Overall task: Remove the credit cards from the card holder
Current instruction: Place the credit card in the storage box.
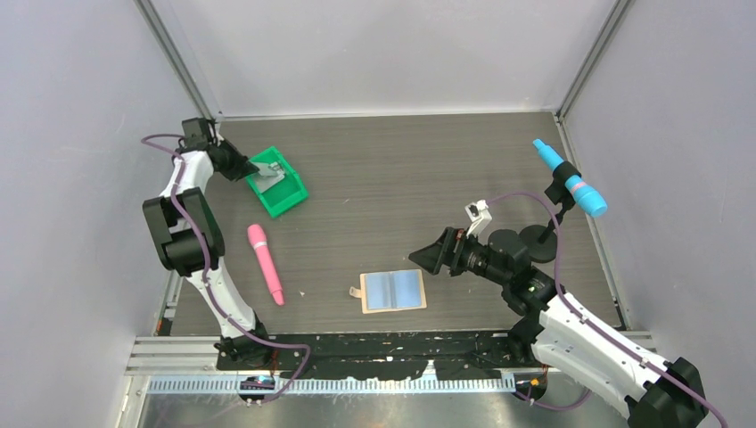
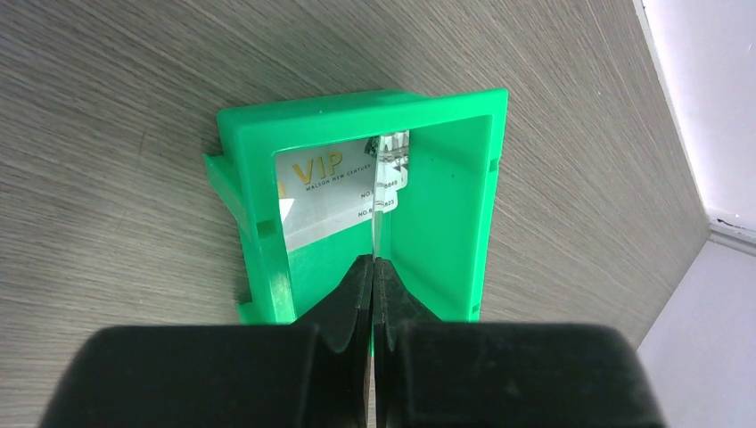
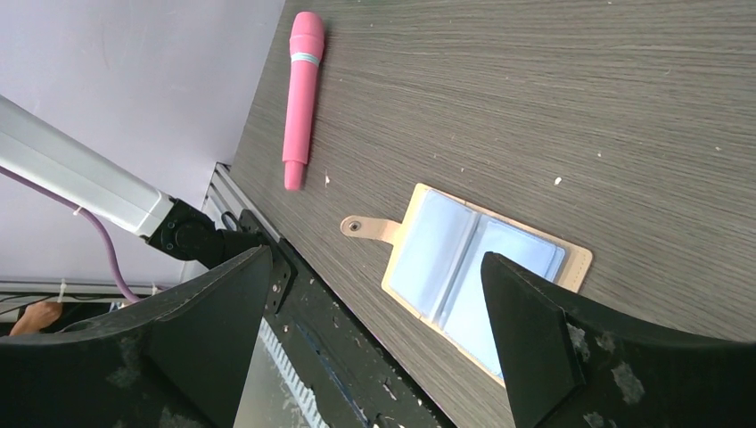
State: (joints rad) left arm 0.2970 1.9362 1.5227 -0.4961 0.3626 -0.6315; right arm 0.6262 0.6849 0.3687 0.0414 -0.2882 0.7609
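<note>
The tan card holder [image 1: 392,290] lies spread open on the table near the front edge, its blue inner panels facing up and its strap tab pointing left. In the right wrist view the card holder [image 3: 446,259] shows between my wide-apart fingers. My right gripper [image 1: 428,259] hovers open and empty just right of it. My left gripper [image 2: 373,260] is shut on a thin credit card [image 2: 390,165] seen edge-on inside the green bin [image 2: 450,205]. Another credit card [image 2: 321,183], printed "VIP", leans in the bin. My left gripper [image 1: 236,165] sits at the bin's left end.
The green bin [image 1: 290,192] stands at the back left. A pink pen-shaped object [image 1: 265,263] lies left of the holder, also the pink object [image 3: 301,98] in the right wrist view. A blue cylinder on a black stand [image 1: 571,183] rises at the right.
</note>
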